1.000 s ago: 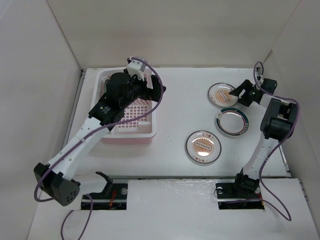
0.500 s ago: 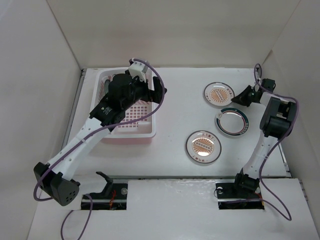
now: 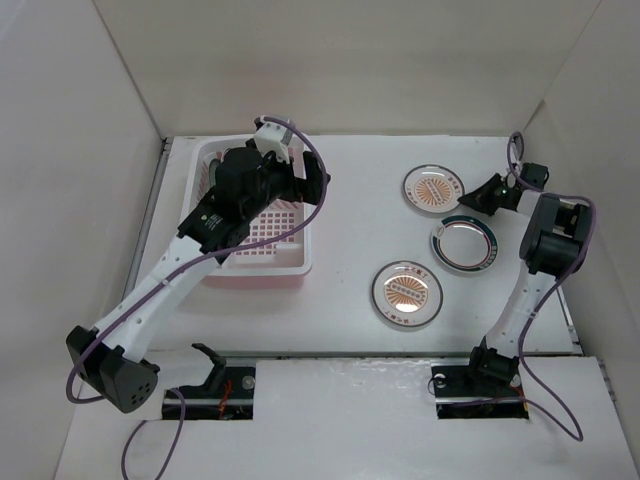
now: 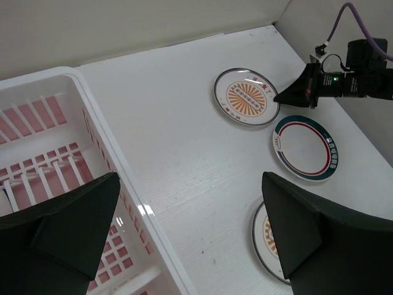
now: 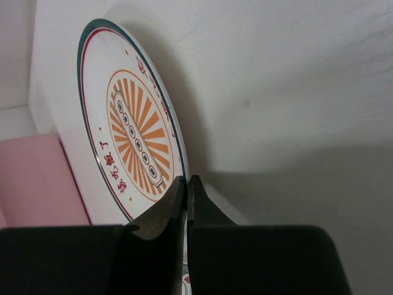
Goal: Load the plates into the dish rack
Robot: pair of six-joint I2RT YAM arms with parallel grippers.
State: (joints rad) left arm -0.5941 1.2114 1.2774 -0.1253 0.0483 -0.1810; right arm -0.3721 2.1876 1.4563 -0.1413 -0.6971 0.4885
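Note:
Three plates lie on the table's right half. The far orange sunburst plate (image 3: 433,189) (image 4: 245,96) (image 5: 136,142) has its right rim pinched in my right gripper (image 3: 472,199) (image 5: 186,179), which is shut on it. In front of that hand lies a green-and-red rimmed plate (image 3: 464,244) (image 4: 307,147). A second sunburst plate (image 3: 406,293) (image 4: 265,236) sits nearer, partly hidden by a finger in the left wrist view. My left gripper (image 3: 315,185) (image 4: 190,178) hangs wide open and empty over the right rim of the pink-white dish rack (image 3: 262,268) (image 4: 105,132).
White walls enclose the table on the left, back and right; the right wall stands close behind the right arm (image 3: 545,245). The left arm (image 3: 190,250) reaches diagonally across the rack. Bare table lies between the rack and the plates.
My right gripper has shut on the far sunburst plate's rim, and plate and gripper have shifted slightly left. The left arm has barely moved.

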